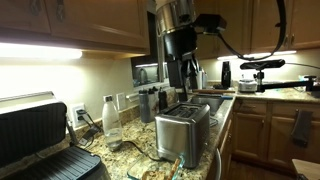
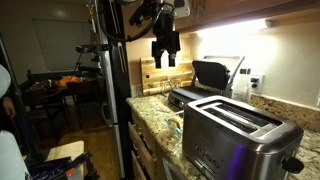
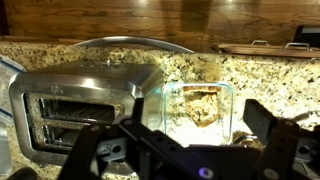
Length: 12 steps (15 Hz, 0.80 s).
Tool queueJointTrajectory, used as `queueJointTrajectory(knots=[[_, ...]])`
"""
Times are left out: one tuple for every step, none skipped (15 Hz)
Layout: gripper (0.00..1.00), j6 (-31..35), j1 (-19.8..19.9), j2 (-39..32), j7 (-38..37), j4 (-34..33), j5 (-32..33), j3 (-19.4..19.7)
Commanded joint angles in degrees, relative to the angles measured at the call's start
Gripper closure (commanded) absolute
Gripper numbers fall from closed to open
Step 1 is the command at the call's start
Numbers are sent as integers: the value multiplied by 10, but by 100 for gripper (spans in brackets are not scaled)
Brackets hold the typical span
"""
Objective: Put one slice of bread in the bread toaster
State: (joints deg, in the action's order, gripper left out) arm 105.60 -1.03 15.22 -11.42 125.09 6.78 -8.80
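Observation:
The stainless-steel bread toaster (image 1: 181,132) stands on the granite counter; it also shows in an exterior view (image 2: 242,137) and at the left of the wrist view (image 3: 85,105). A tan-brown slice of bread (image 3: 203,106) lies in a clear glass container (image 3: 226,96) right beside the toaster. My gripper (image 3: 196,124) hangs open and empty above the container, one finger on each side of it in the wrist view. In both exterior views the gripper (image 1: 178,78) (image 2: 165,57) is well above the counter.
A black-and-silver hinged grill (image 1: 35,140) stands next to the toaster and shows further back in an exterior view (image 2: 207,75). A water bottle (image 1: 111,116) stands by the wall. Wooden cabinets hang overhead. A sink (image 1: 212,100) lies beyond the toaster.

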Motion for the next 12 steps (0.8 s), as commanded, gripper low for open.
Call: queueJointTrajectory(knots=[[0,10,-10,-4,-65,2,-7,-1],[0,8,-9,0,-95,9,-7,-3],[0,8,-9,3,-120,13,-8,-4],[0,12,-7,9,-152,20,-7,-6],[0,10,-5,11,-184,24,-6,-8],[0,8,-4,12,-215,27,-3,-11],[0,4,-2,11,-244,28,2,-14],[0,2,-1,10,-271,30,7,-16],[0,2,-2,9,-292,32,8,-17],[0,2,-2,8,-314,35,9,-17],[0,1,-2,6,-332,37,10,-17],[0,0,-1,4,-348,39,11,-15]])
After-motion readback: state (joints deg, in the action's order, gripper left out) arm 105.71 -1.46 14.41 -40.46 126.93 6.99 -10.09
